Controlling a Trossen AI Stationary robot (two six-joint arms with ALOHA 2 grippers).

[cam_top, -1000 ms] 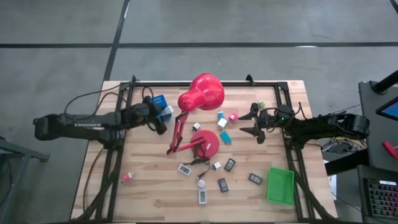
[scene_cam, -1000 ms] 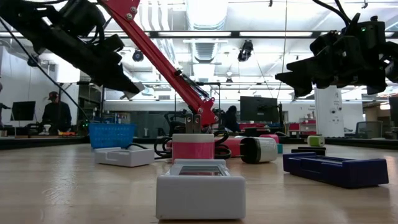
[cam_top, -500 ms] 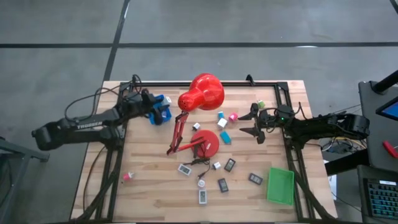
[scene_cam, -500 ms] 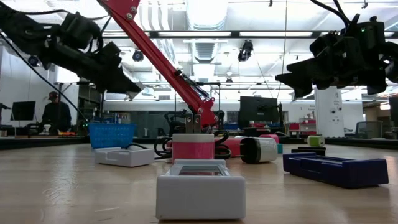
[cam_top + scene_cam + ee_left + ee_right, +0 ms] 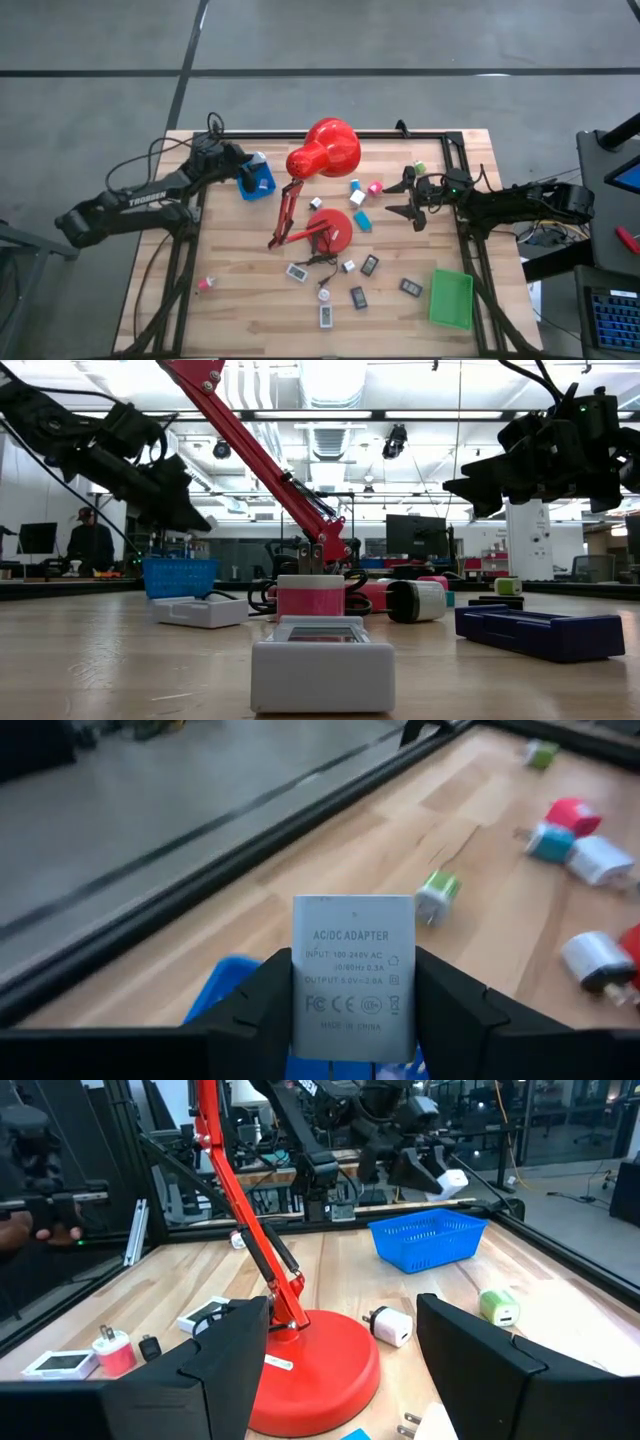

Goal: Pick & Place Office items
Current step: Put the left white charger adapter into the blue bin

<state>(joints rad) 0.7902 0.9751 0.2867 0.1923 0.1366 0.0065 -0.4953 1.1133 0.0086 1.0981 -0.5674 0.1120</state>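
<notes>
Gripping a white adapter (image 5: 353,978), your left gripper (image 5: 350,1010) hangs over the blue tray (image 5: 259,179) far-left; right gripper (image 5: 408,196) waits, jaws apart.

A robotics lab or workshop: concrete floor (image 5: 420,40), ceiling strip lights (image 5: 330,415), monitors (image 5: 415,535) and cluttered benches (image 5: 330,1190) beyond the right gripper (image 5: 410,197).

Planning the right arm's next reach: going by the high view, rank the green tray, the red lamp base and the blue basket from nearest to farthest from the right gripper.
From the right gripper, hovering with jaws open at the table's right side:
1. Red lamp base, toward the table's middle.
2. Green tray, at the near right corner.
3. Blue basket, far across on the left, under the left gripper, which holds a white adapter.
</notes>
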